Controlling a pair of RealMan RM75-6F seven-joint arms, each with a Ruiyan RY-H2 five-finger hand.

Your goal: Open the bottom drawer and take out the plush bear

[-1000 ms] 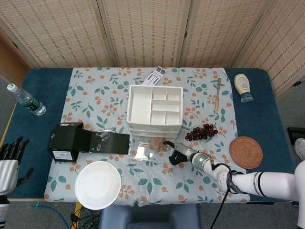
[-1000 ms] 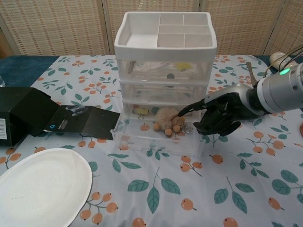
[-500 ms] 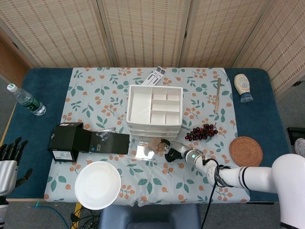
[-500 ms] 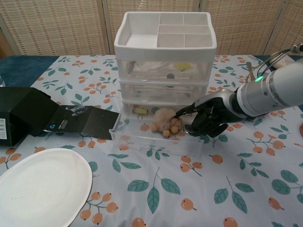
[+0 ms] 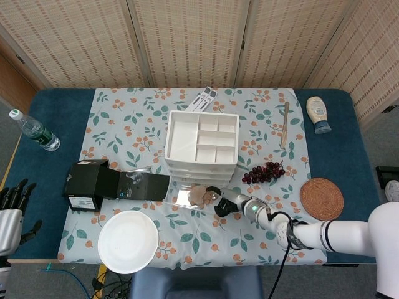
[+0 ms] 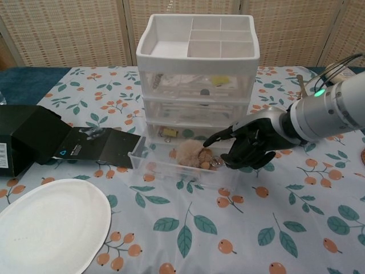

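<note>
Table under me carries a floral cloth, and on it the white drawer unit stands with its bottom drawer pulled out toward me. Left of the unit lies a black box with its flap open; nearer me sits a white plate. My right hand is at the drawer's right front corner, fingers curled in around that corner and one finger stretched out over the open drawer; I cannot tell whether it actually grips the drawer wall. My left hand hangs off the table's left edge, fingers apart and holding nothing. Far right I see a woven coaster and a squeeze bottle; a water bottle lies far left, and grapes just right of the unit. Inside the open drawer sits the bear, just beside my outstretched finger.
</note>
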